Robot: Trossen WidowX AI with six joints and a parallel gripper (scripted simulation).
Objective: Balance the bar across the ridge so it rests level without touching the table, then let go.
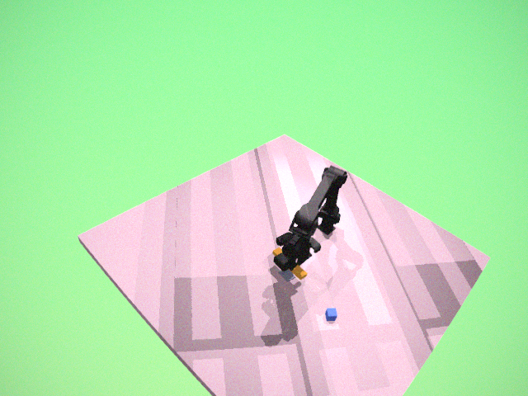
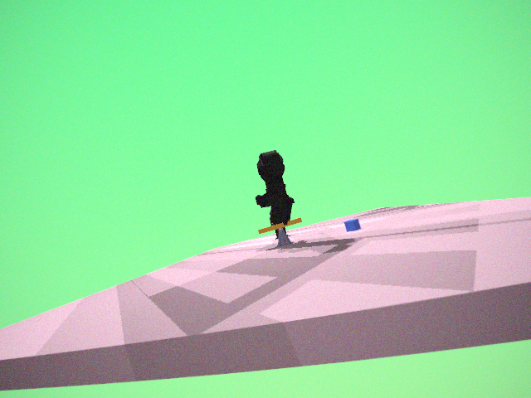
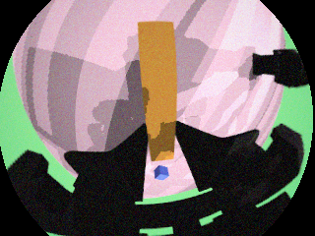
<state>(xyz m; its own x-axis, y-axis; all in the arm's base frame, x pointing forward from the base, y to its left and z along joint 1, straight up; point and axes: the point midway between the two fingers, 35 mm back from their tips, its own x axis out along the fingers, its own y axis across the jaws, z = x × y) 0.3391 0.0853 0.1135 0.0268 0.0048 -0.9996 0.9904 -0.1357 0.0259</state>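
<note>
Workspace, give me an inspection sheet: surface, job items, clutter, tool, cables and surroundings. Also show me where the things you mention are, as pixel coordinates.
Surface: pink tabletop [image 1: 221, 247] [image 2: 364, 265], crossed by shadow bands.
Job items: orange bar [image 1: 299, 272] [image 2: 294, 221] [image 3: 158, 74] over the grey-blue ridge [image 1: 286, 275] [image 2: 283, 239], its ends off the table; contact with the ridge unclear.
Clutter: blue cube [image 1: 331, 314] [image 2: 352, 225] [image 3: 161, 172], apart from the ridge.
Tool: gripper [image 1: 286, 267] [image 2: 281, 225] [image 3: 160, 125] closed on the bar.
Cables: nothing seen.
Surroundings: plain green.

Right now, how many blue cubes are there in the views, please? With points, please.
1. The blue cube [image 1: 331, 314] [image 2: 352, 225] [image 3: 161, 172] sits on the table, apart from the orange bar [image 1: 299, 272] [image 2: 294, 221] [image 3: 158, 74]. Another could be hidden behind the arm, but none shows.
</note>
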